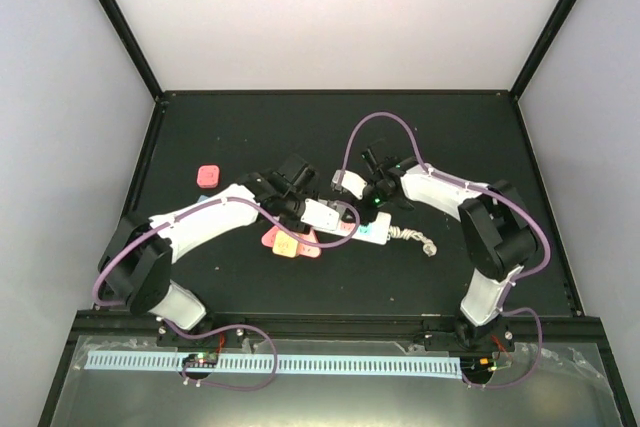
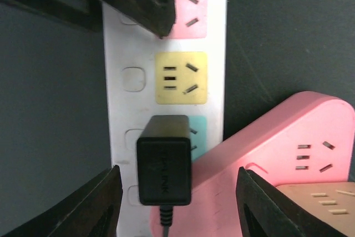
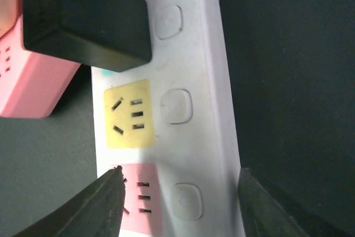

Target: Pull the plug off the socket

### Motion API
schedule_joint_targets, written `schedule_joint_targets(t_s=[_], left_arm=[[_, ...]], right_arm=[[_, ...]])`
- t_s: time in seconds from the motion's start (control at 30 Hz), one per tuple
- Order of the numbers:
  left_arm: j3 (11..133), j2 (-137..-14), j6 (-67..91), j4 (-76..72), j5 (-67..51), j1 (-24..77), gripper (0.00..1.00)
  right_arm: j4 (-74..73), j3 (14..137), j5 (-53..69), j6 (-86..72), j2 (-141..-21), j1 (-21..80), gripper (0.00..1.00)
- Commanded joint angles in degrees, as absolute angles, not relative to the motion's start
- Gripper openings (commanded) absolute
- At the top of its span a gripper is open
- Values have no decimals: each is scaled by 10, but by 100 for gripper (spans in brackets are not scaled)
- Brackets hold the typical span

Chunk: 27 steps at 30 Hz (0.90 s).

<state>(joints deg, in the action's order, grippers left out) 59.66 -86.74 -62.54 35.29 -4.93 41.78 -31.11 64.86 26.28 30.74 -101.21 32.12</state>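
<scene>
Plug [image 2: 163, 154] sits untouched inside the spread left gripper [image 2: 177, 173]; right gripper [image 3: 180, 192], also spread, straddles the socket [image 3: 199, 81].

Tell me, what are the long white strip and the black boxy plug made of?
The long white rectangular power strip looks like smooth hard plastic, faintly scuffed, with moulded buttons. The black boxy plug seems matte plastic, with faint lettering.

a robot lab cell: black tabletop [image 1: 250, 127] boxed by white panels [image 1: 340, 7] and black frame posts [image 1: 115, 17].
</scene>
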Motion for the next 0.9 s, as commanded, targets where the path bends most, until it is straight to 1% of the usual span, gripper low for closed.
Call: schedule_joint_targets(t_s=[0.0,0.1,0.3,0.5,0.63,0.73,0.87], left_arm=[[625,-869,-616,336,-28,422,58],[627,-872,-617,336,-29,422,57],[643,-890,-617,337,-24,422,56],[664,-913,-620,345,-25,422,55],[679,-925,-620,353,-23,422,53],[692,-935,-623,367,-27,422,50],[710,-952,-631,397,-30,420,47]], right_arm=[[-323,657,256,291,-1025,324,53],[-324,663,248,284,-1034,325,46],[-338,684,234,282,-1062,324,41],[-355,704,229,280,-1086,320,41],[-353,703,226,280,-1086,319,41],[-359,706,228,281,-1091,319,37],[-361,707,230,283,-1093,319,37]])
